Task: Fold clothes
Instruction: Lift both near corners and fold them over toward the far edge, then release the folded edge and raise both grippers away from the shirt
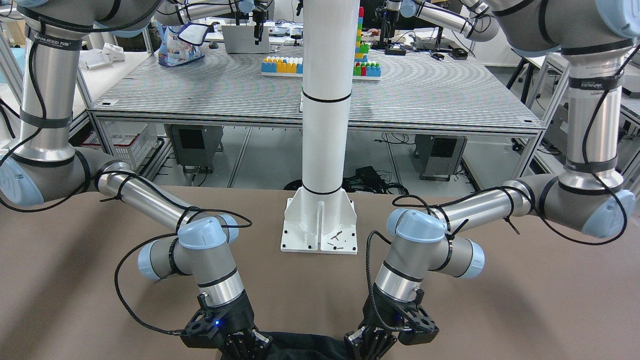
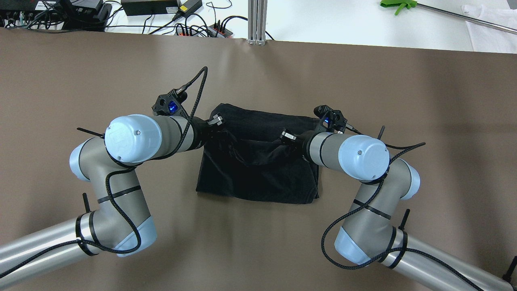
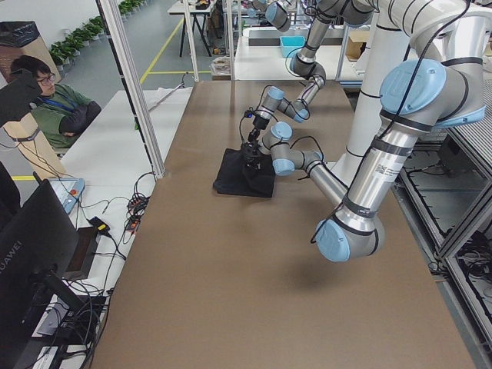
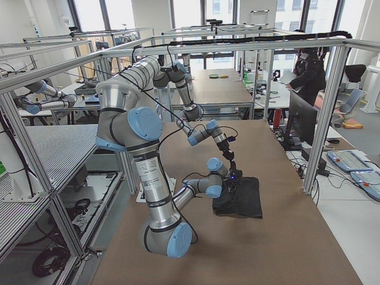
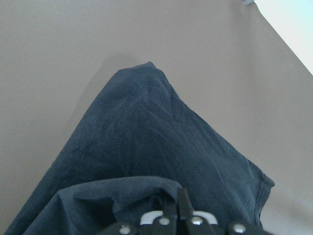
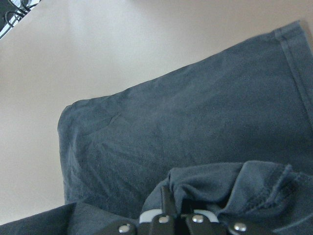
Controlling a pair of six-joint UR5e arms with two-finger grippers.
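Overhead exterior: black garment (image 2: 258,173) lies mid-way along the brown table (image 2: 80,72), partly folded, with a lifted fold sagging between both grippers. Left gripper (image 2: 217,122) is at the garment's left side near its far corner, right gripper (image 2: 287,136) at its right side. Left wrist view: fingers (image 5: 182,205) are pressed together, pinching a bunched fabric edge above the flat layer. Right wrist view: fingers (image 6: 166,201) are likewise clamped tight on a bunched hemmed edge. Front-facing view: only a strip of cloth shows at the bottom edge between the grippers. White pillar (image 1: 325,150) stands well apart from the cloth.
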